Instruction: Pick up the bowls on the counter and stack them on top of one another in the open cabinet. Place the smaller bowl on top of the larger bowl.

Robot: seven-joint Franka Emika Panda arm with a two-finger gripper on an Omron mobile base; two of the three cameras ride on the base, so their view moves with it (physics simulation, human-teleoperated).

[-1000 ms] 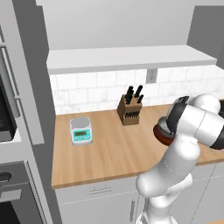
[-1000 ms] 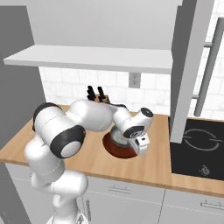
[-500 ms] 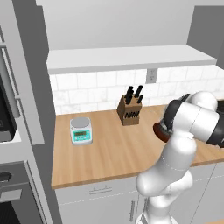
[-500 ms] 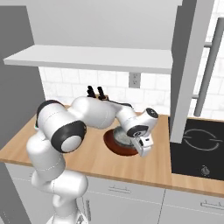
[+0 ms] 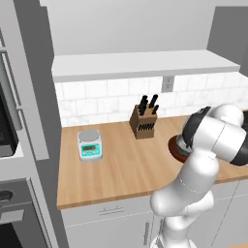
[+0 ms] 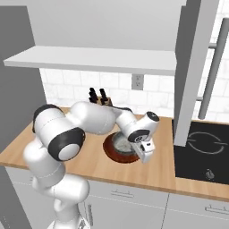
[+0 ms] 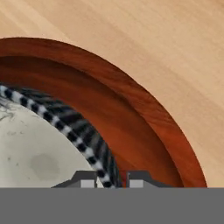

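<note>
White kitchen scale with a green display (image 5: pixel 90 144) sat well left of the hand on the light wood butcher-block counter (image 5: pixel 121 169), out of the way. Dark wooden knife block (image 5: pixel 143 127) stood nearer, behind and left of the hand and apart from the bowls.

The wide, shallow, glossy reddish-brown larger bowl (image 6: pixel 109 150) lay on the counter directly under the hand. The small dark grey smaller bowl with a pale speckled inside (image 6: pixel 121 142) was already nested in it.

Change over the last second: the two-finger gripper (image 6: pixel 146 154) crept a little to the right and down, onto the bowls' near edge. In the hand view the gripper (image 7: pixel 111 179) had one tip inside the smaller bowl (image 7: pixel 39 148) and one outside it, over the larger bowl's (image 7: pixel 144 118) inner wall. The striped grey rim ran between them. The gap was narrow, but I could not tell whether the fingers were pinching the rim yet.

Likely meaning: a rim grasp on the grey bowl was being set up. Nothing had been lifted, and both bowls were still to go into the cabinet.

The open cabinet's white ledge (image 5: pixel 145 65) was above and behind the hand, with its front lip in the path of a straight lift. A tall grey panel (image 6: pixel 192 67) and a black cooktop (image 6: pixel 201 147) were close on the hand's right, so there was little swing room there.
</note>
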